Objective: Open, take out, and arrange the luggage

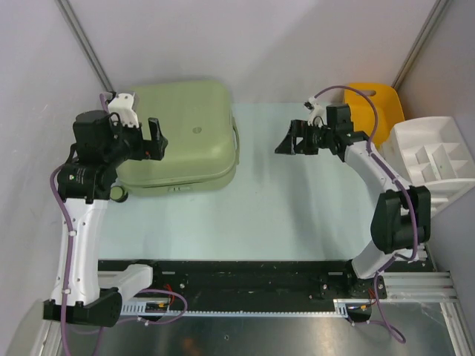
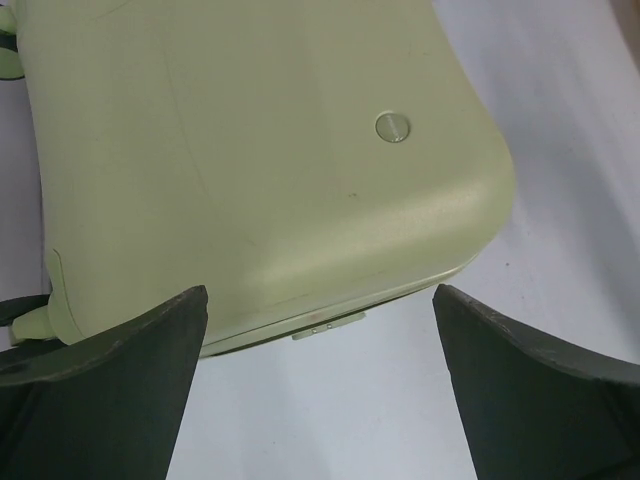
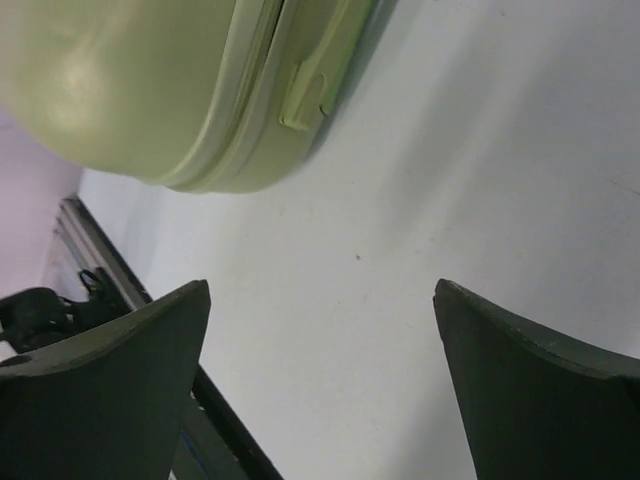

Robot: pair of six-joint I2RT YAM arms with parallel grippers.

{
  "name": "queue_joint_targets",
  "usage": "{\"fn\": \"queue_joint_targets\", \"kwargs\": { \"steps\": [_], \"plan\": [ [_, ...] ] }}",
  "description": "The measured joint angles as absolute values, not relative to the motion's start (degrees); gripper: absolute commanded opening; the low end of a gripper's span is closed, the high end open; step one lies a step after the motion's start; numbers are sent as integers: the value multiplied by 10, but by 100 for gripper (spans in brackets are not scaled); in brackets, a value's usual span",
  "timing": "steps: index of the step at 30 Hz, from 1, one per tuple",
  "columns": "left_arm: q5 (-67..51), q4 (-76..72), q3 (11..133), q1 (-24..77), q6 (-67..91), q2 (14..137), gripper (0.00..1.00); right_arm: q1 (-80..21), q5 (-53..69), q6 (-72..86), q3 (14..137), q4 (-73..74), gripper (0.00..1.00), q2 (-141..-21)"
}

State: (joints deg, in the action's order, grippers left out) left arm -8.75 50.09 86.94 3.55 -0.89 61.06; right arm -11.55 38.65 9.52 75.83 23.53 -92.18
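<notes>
The shut suitcase [image 1: 178,133] lies flat at the worktop's [image 1: 297,215] far left corner. The left gripper [image 1: 152,137] and right gripper [image 1: 292,139] are spread wide, empty. The shell is judged stiff, bulky and slippery, so the side handle [image 3: 305,95] or seam is best gripped.

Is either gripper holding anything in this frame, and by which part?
Nothing is held. The left gripper is open above the closed luggage, and the right gripper is open over the table.
</notes>
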Motion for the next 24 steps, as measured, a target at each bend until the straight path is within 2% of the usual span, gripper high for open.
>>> {"fn": "queue_joint_targets", "kwargs": {
  "steps": [14,23,24],
  "plan": [
    [-88,480,874,36,27,624,100,-140,484,344,792,-58,98,-1130],
    [-128,466,854,36,31,615,100,-162,509,471,880,-212,80,-1282],
    [-132,463,851,36,31,613,100,-164,511,484,889,-223,76,-1298]
  ]
}}
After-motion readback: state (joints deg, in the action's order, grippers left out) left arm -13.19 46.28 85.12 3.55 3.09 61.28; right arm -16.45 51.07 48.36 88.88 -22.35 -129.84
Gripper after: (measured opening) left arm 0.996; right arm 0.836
